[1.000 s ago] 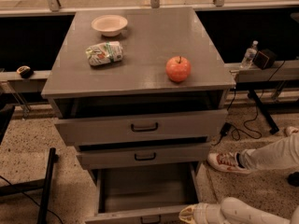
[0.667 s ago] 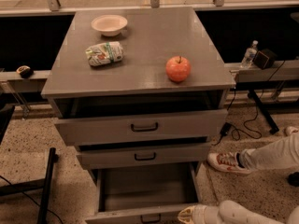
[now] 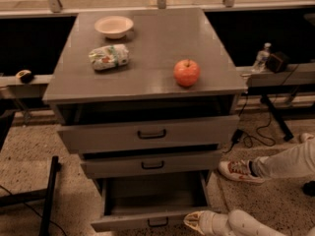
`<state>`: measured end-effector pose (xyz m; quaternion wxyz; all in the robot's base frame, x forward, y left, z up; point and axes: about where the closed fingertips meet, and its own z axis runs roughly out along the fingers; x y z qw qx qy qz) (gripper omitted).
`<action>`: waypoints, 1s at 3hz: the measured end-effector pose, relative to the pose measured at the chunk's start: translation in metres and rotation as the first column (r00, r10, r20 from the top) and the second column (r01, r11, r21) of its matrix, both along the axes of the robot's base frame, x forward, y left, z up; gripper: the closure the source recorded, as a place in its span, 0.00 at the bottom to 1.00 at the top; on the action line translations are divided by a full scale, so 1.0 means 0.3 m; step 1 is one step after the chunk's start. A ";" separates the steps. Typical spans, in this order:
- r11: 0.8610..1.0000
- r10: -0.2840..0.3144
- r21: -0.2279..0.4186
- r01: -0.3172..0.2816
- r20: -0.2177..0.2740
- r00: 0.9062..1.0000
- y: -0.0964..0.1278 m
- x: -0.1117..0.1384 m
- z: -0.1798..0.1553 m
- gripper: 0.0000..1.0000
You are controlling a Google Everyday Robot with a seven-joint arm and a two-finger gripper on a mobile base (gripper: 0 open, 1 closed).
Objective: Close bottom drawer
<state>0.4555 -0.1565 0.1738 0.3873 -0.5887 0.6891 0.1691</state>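
Note:
The grey cabinet (image 3: 147,82) has three drawers. The bottom drawer (image 3: 133,222) is pulled well out, its deep grey box (image 3: 155,196) open and showing nothing inside, its small black handle (image 3: 158,223) at the frame's lower edge. The middle drawer (image 3: 118,165) and top drawer (image 3: 108,135) stick out slightly. My gripper (image 3: 194,221), on a white arm (image 3: 246,226) coming in from the lower right, sits at the right end of the bottom drawer's front panel, right by it.
On the cabinet top lie a red apple (image 3: 186,73), a white bowl (image 3: 113,26) and a crumpled snack bag (image 3: 109,56). A person's leg and sneaker (image 3: 239,170) are on the floor at right. Cables (image 3: 256,134) and a black stand (image 3: 49,195) flank the cabinet.
My gripper and arm have edged slightly left along the bottom drawer's front. The drawer has been pushed in a little.

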 end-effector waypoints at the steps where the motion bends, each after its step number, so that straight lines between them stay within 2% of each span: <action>1: 0.996 -0.084 0.037 0.082 0.072 0.994 0.023 0.136 -0.017 1.00; 2: 0.996 -0.085 0.037 0.083 0.074 0.994 0.022 0.140 -0.015 1.00; 3: 0.996 -0.081 0.030 0.078 0.124 0.989 0.053 0.160 -0.032 1.00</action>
